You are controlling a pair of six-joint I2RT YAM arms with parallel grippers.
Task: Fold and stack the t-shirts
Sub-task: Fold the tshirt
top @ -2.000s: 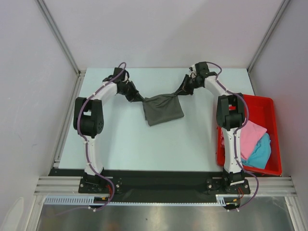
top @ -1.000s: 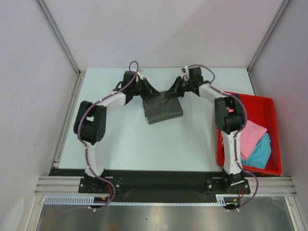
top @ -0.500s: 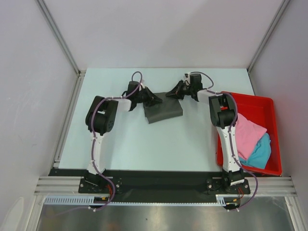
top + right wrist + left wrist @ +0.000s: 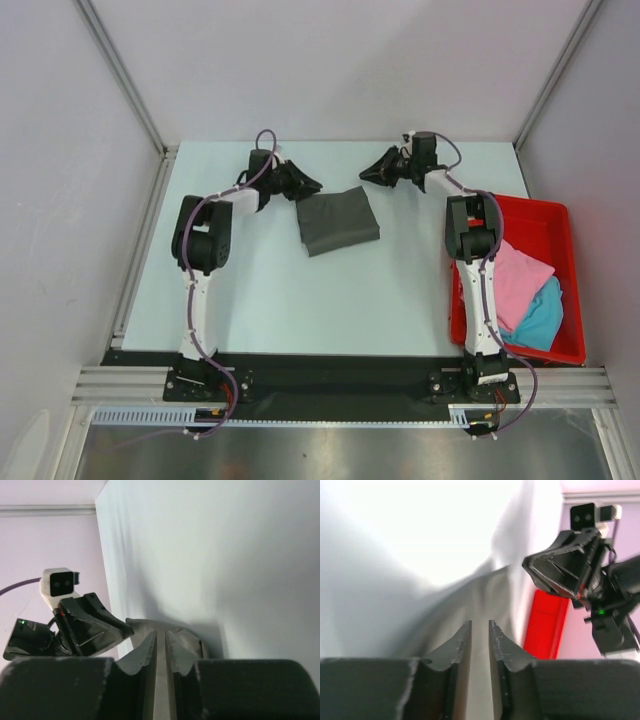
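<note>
Both ajar and empty, my left pincer (image 4: 312, 185) and right pincer (image 4: 368, 173) are hanging beyond the grey t-shirt (image 4: 338, 222)'s far edge; the pink t-shirt (image 4: 522, 280) is lying nearer my right.

A red plastic tray (image 4: 545, 222) sits at the right edge of the pale table (image 4: 300, 300) (lengthwise, front to back).

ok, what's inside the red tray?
A pink shirt and a blue shirt, touching. The right arm hides the tray's left edge; anything under the shirts is covered.
</note>
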